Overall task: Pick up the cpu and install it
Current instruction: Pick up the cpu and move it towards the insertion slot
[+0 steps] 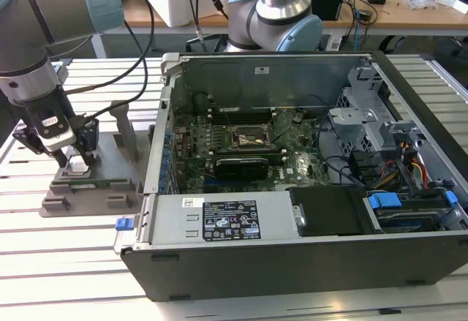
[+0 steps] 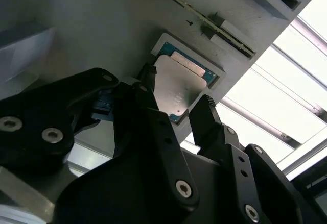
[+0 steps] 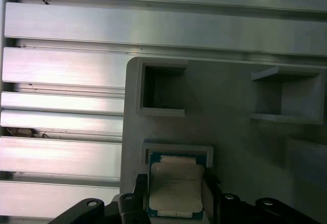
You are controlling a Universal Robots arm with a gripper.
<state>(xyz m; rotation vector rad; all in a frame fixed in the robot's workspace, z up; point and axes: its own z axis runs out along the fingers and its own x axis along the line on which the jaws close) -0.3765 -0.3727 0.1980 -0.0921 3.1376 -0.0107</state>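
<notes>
Hovering low over the grey tray [image 1: 110,189], the gripper [image 1: 73,159] stands with its jaws spread just wider than the cpu [image 3: 176,191], one finger [image 3: 139,188] on each side of it. The cpu lies flat in the tray's square recess, directly between the fingertips, silvery top up. Whether the fingers touch its edges cannot be told. Well apart from the gripper, toward the exterior view's right, sits the open computer case [image 1: 292,226] with its motherboard [image 1: 241,145].

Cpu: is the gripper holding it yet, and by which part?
Cannot tell. The gripper straddles the cpu across two opposite edges, but it lies in the holder tray recess and contact isn't clear.
</notes>
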